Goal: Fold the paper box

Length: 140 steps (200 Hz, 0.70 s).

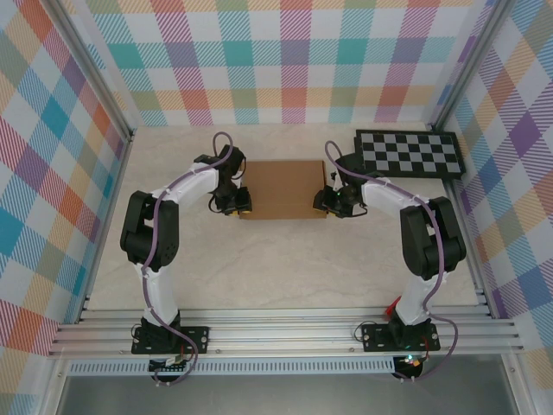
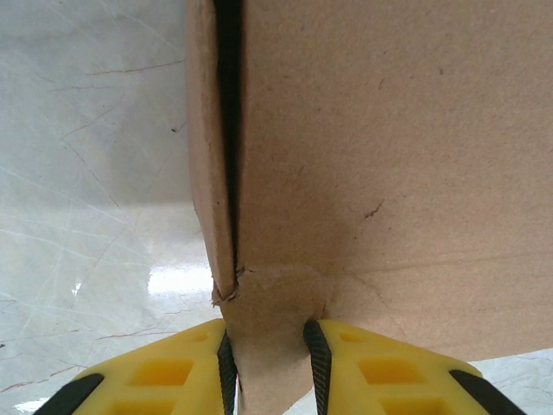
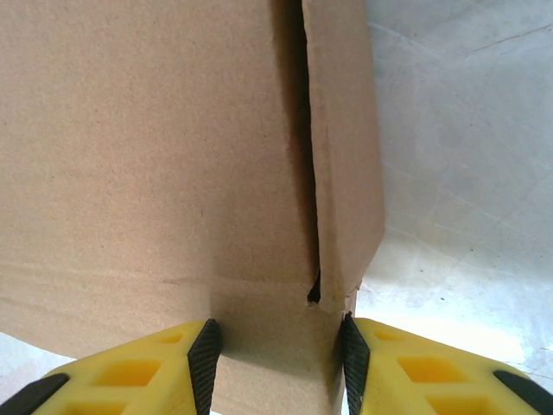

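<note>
The paper box (image 1: 283,188) is a plain brown cardboard mailer lying at the middle of the table. My left gripper (image 1: 239,204) is at its near-left corner and my right gripper (image 1: 328,204) at its near-right corner. In the left wrist view, the left gripper (image 2: 270,350) is part open over the cardboard of the paper box (image 2: 389,156), with both black pads apart beside a side flap. In the right wrist view, the right gripper (image 3: 276,350) is part open at the paper box (image 3: 147,147), with one pad over the cardboard and the other by its side edge.
A black-and-white checkerboard panel (image 1: 410,153) lies at the back right, close behind the right arm. Plaid walls close in the table on three sides. Aluminium rails (image 1: 285,333) run along the near edge by the arm bases.
</note>
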Motion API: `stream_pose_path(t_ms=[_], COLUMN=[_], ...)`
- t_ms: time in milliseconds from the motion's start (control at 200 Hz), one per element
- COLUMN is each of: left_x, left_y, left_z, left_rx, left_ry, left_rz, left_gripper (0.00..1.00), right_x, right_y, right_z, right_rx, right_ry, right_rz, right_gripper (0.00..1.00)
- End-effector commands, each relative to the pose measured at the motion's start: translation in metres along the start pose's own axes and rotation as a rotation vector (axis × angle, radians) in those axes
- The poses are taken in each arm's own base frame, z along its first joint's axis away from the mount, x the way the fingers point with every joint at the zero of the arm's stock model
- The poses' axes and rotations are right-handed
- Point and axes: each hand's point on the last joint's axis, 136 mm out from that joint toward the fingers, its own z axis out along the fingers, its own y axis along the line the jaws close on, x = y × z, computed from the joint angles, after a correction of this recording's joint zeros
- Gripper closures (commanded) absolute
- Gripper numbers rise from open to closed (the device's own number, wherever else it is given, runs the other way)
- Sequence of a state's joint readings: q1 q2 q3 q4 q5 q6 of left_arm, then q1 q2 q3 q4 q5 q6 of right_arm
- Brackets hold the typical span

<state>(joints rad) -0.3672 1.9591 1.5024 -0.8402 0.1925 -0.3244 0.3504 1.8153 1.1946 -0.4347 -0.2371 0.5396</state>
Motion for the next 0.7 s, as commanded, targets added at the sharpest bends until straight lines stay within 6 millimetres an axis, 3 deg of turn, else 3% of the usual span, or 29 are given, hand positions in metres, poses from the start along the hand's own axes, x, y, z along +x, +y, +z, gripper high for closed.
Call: stream_pose_path(t_ms=[0, 160, 355, 695], left_x=[0.01, 0.008, 0.001, 0.0], left_y=[-0.012, -0.02, -0.033, -0.047], left_z=[0.008, -0.002, -0.02, -0.026], left_rx=[0.037, 0.064, 0.115, 0.153], left_ry=[0.058, 0.05, 0.026, 0.04], left_rz=[0.02, 0.019, 0.0, -0.009], left_gripper=[0.68, 0.67, 0.57, 0.65], right_x=[0.0, -0.003, -0.011, -0.021], right_y=[0.017, 0.01, 0.007, 0.014], right_z=[-0.003, -0.009, -0.013, -0.011], right_rx=[-0.05, 0.008, 0.055, 0.05], right_ry=[0.009, -0.003, -0.018, -0.019], right_rz=[-0.025, -0.073, -0.12, -0.121], right_gripper=[0.57, 0.58, 0.58, 0.59])
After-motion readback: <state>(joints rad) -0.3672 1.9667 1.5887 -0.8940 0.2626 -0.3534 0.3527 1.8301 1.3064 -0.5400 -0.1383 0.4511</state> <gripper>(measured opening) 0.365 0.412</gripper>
